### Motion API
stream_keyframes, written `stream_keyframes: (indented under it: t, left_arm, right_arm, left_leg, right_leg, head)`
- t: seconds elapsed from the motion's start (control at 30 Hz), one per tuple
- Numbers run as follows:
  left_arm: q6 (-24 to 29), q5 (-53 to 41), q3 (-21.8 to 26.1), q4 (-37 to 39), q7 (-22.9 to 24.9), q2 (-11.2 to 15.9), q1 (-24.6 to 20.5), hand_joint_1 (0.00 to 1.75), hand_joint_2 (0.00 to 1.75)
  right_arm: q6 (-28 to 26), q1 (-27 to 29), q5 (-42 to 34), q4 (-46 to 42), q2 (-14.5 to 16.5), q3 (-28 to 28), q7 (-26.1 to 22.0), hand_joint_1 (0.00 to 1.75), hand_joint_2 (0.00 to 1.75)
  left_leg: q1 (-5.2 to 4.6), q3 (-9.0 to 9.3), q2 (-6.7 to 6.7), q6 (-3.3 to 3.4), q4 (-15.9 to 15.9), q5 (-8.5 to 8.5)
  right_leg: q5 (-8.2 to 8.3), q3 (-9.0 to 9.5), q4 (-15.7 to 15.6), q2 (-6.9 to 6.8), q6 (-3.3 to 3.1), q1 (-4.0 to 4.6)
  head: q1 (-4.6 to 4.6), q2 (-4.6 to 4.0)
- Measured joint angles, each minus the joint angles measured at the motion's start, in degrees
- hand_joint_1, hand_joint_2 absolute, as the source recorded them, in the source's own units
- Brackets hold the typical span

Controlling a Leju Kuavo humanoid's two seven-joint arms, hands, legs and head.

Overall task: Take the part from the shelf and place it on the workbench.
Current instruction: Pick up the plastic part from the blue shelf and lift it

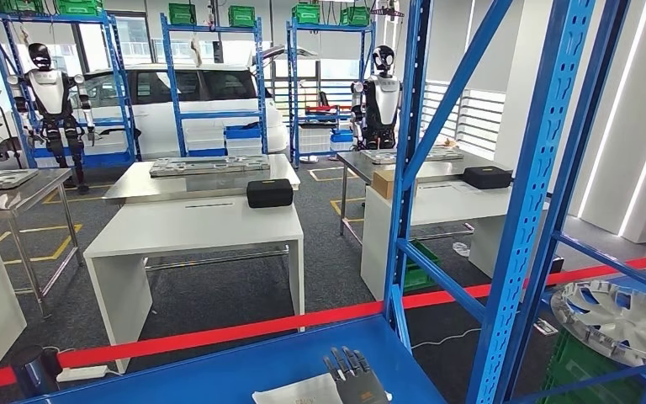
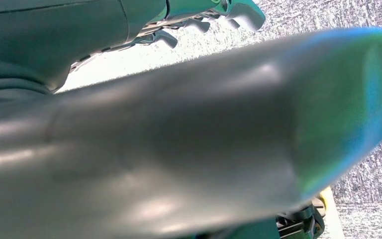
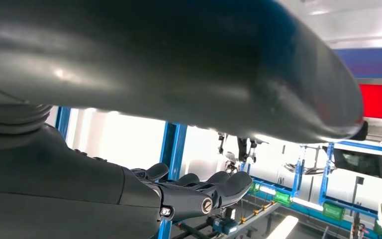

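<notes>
The right hand's fingers are pointing toward twelve o'clock, spread apart and grasping nothing, hovering over the blue shelf board beside a white sheet. The left hand's fingers are hanging loosely curled above grey carpet, also grasping nothing. The part, a silver wheel cover, is lying at three o'clock inside the blue shelf, above a green crate, while the white counter is standing at eleven o'clock.

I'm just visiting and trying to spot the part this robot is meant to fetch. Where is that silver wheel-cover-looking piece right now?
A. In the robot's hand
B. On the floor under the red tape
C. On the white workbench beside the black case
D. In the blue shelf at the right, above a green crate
D: the wheel cover lies inside the blue shelf at lower right, over a green crate, untouched by any hand.
</notes>
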Motion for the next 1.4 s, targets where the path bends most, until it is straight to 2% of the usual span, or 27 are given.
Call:
stream_keyframes:
  t: [1.1,1.23,1.4]
  left_arm:
    - [-0.5,-0.6,0.0,0.0,0.5,0.0,0.0,0.0,0.0]
    - [-0.5,-0.6,0.0,0.0,0.5,0.0,0.0,0.0,0.0]
    - [-0.5,-0.6,0.0,0.0,0.5,0.0,0.0,0.0,0.0]
  right_arm:
    - [-0.6,2.1,-0.4,0.0,-0.9,-0.8,0.0,0.0,0.0]
    - [-0.6,2.2,-0.5,0.0,-0.9,-0.9,-0.2,0.0,1.75]
    - [-0.7,2.2,-0.5,0.0,-0.9,-0.9,-0.7,0.0,1.75]
  left_leg:
    - [0.0,-0.02,0.02,-0.01,0.0,0.0]
    - [0.0,-0.02,0.02,-0.01,0.0,0.0]
    - [0.0,-0.02,0.02,-0.01,0.0,-0.01]
  right_leg:
    - [-0.01,-0.01,0.0,0.02,-0.01,0.0]
    - [-0.01,-0.01,0.0,0.02,-0.01,0.0]
    - [-0.01,-0.01,0.0,0.01,-0.01,0.0]
  head:
    - [-0.01,0.0]
    - [-0.01,0.0]
    - [-0.01,0.0]
